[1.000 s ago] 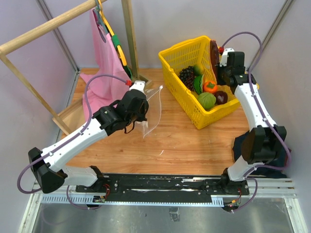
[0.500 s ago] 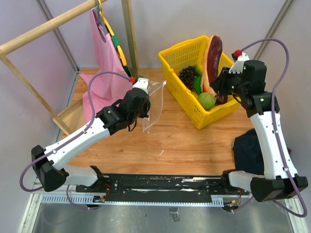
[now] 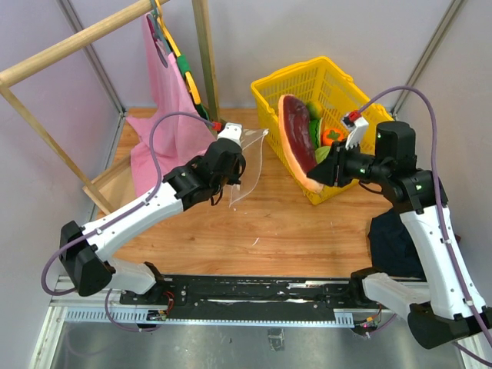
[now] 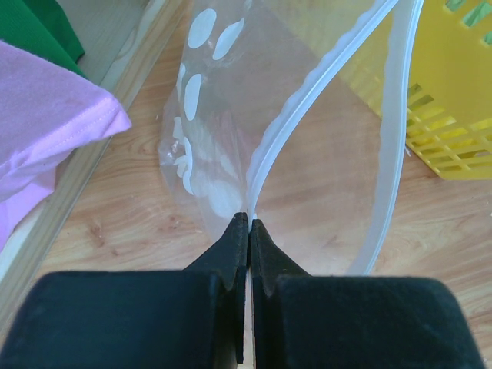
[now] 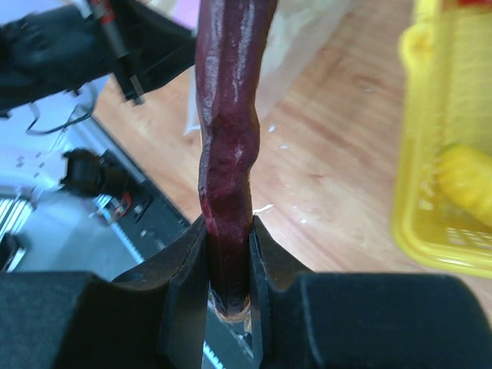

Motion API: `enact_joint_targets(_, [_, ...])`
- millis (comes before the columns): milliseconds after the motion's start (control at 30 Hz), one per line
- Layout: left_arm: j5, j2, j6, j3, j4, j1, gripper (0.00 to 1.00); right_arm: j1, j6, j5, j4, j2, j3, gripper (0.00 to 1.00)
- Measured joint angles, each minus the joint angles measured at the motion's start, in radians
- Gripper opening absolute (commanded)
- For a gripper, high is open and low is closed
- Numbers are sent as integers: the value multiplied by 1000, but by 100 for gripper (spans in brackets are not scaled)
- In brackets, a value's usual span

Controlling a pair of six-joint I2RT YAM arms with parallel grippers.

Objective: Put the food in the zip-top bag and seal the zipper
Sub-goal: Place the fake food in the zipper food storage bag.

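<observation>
Currently carried food: the long slice (image 3: 296, 142), maroon-faced with an orange-brown rim, is in the air over the left wall of the yellow basket (image 3: 270, 81), on the side that faces the bag.
Right gripper (image 3: 321, 174): clamped on the slice's lower end, the narrow gap between the jaws filled by it. The slice stands edge-on from the fingers, likely so its thin side can lead into the opening.
Zip-top bag (image 3: 250, 165): left of the basket and near it, hanging upright. Whether its lower edge touches the table (image 3: 269, 223) cannot be told.
Zipper (image 4: 311, 92): unsealed; two whitish strips spread apart toward the basket, so the mouth gapes that way.
Left gripper (image 4: 250, 223): fingers pressed together on one lip near its middle, apparently so the other lip sags free.
Other toy fruits (image 3: 329, 136): inside the basket, not yet bagged.
Pink cloth (image 3: 165, 100): beyond the bag, on the side away from the basket.
Step judged: the first piece is crossing from basket to bag; sealing is far off.
Risk judged: soft film pinched at one point may fold when the slice pushes in.
</observation>
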State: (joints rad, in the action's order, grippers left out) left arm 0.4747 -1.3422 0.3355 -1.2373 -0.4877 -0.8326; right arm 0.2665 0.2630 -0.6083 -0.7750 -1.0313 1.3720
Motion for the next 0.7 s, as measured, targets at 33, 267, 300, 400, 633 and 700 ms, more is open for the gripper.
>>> enact_joint_targets(33, [0, -3, 2, 0, 3, 0, 0, 10, 0, -23, -6, 3, -3, 1])
enact_joint_targets(267, [12, -32, 22, 0, 45, 0, 0, 83, -2, -129, -77, -19, -36, 1])
enact_joint_targets(300, [16, -36, 26, 0, 50, 0, 0, 97, -2, -138, -91, -27, -37, 1])
enact_joint_targets(400, [32, -51, 33, 0, 74, 0, 0, 134, -5, -156, -120, -45, -43, 1])
enact_joint_targets(633, [79, -63, 51, 0, 107, 0, 0, 181, -8, -170, -174, -80, -63, 1])
enact_joint_targets(700, [89, -63, 55, 0, 115, 0, 0, 185, -9, -169, -190, -91, -67, 1])
